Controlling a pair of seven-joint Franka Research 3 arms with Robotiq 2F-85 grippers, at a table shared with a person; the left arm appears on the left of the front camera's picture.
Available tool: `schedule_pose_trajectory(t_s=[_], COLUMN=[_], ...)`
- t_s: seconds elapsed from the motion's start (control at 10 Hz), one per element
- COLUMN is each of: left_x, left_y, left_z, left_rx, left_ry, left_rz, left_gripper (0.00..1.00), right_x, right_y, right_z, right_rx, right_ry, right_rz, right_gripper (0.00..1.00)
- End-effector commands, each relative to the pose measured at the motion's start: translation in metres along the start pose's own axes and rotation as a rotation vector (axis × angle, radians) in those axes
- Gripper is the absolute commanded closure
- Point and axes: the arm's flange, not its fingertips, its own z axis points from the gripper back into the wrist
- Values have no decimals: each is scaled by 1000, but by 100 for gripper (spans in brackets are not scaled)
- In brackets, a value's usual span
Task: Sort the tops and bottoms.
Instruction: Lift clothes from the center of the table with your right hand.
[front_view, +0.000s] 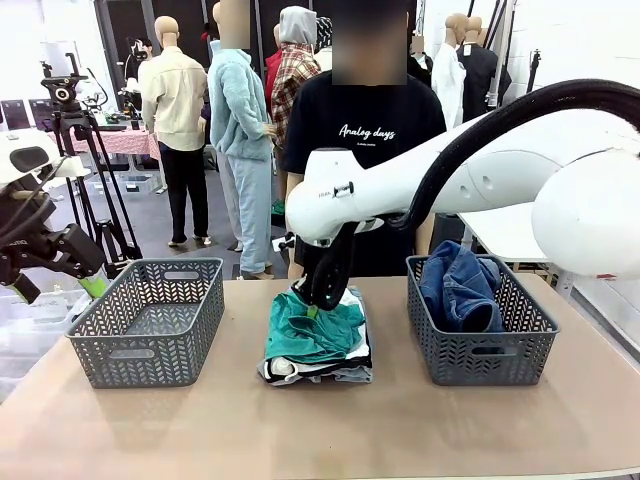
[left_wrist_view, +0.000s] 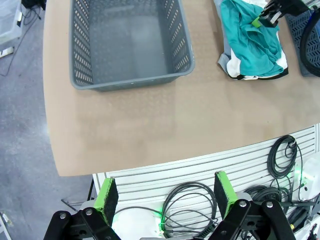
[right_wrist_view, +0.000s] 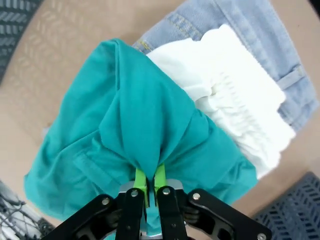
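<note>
Right end effector (right_wrist_view: 150, 176) clamped tight, left end effector (left_wrist_view: 165, 196) spread wide.

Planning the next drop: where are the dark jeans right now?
In the front view, the dark jeans sit in the right-hand basket, right of the clothes pile at mid-table.

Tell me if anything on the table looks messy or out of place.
The teal shirt is rumpled, pinched into a peak by the right claw, atop the centre pile; the white shirt and denim shorts beneath poke out unevenly.
</note>
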Motion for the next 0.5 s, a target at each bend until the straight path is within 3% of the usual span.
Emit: schedule_pose_trajectory(t_s=[0.0,0.4], left_x=[0,0], left_y=[1,1], left_z=[1,1], left_rx=[3,3], left_ry=[3,3], left_rz=[16,16], left_gripper=[0,0], right_x=[-10,-10], right_y=[11,47], right_z=[49,161], right_rx=[18,-140], right_ry=[-16,-161], right_rz=[-8,53], right_gripper=[100,100])
